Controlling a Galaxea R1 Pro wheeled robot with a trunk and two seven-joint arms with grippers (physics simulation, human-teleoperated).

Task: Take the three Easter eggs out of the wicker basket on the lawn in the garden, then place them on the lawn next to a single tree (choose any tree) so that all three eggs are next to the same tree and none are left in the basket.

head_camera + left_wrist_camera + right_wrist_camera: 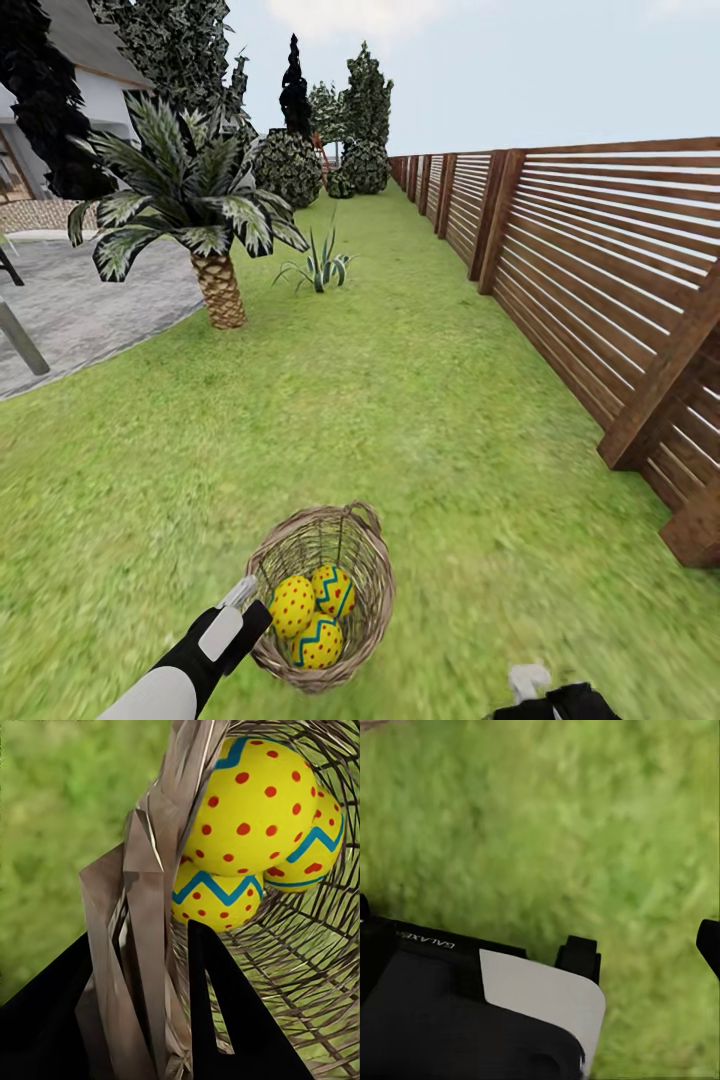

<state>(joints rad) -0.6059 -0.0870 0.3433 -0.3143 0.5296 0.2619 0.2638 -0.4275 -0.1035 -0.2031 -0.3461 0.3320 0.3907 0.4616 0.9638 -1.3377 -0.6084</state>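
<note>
I am holding the left gripper (243, 592) at the near-left rim of the wicker basket (368, 590), which is hanging tilted over the lawn (400, 400) with all three Easter eggs (315, 610) bunched inside. In the left wrist view the two dark fingers (225, 1020) are straddling the woven wall, one inside the basket and one outside, and they appear to be clamped on the rim strands (142, 945). The right gripper (528, 682) is waiting low at the near right over bare grass; in its wrist view the fingers (579, 954) are standing apart with nothing between them. A scaly-trunked palm (215, 285) is standing far left at the edge of the grey patio (90, 300), and the slatted wooden fence (600, 280) is running along the right. My worry here is the pinch: it is biting only a thin, frayed edge, so the basket could swing or slip free if I jerk the arm. Tipped as it is, a sharp motion could also roll the eggs over the rim and scatter them far from any tree. No pale-trunked tree is clearly showing here, so I am judging that all of the placing remains to be done.
</note>
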